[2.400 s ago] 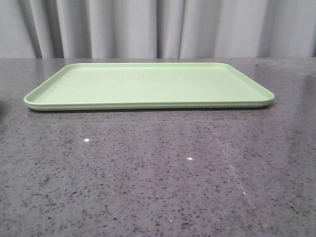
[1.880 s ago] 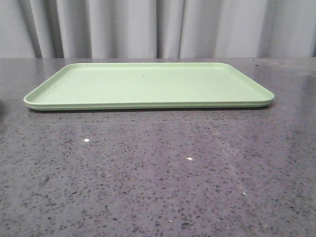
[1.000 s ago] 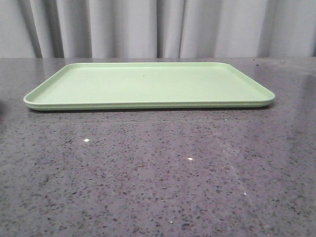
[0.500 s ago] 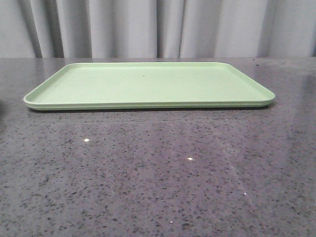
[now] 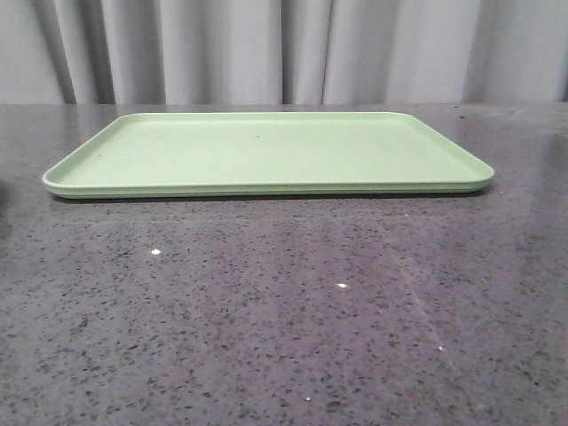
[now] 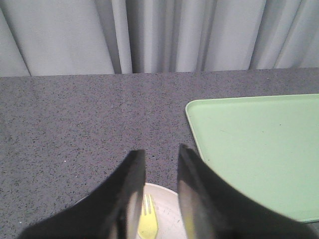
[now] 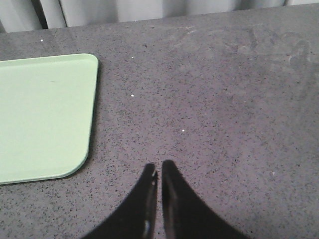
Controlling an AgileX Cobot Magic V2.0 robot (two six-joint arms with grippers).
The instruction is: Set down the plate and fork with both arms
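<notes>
In the left wrist view my left gripper (image 6: 160, 155) is open above the cream plate (image 6: 167, 209), which shows partly between and below the black fingers. The pale-yellow fork (image 6: 148, 221) lies in the plate, tines pointing away, between the fingers. Nothing is held. In the right wrist view my right gripper (image 7: 159, 168) is shut and empty above bare dark tabletop, to the right of the tray's corner. Plate, fork and both grippers are out of the front view.
A large flat light-green tray (image 5: 266, 151) lies at the middle back of the speckled dark tabletop (image 5: 284, 311). It also shows in the left wrist view (image 6: 259, 149) and in the right wrist view (image 7: 42, 114). Grey curtains hang behind.
</notes>
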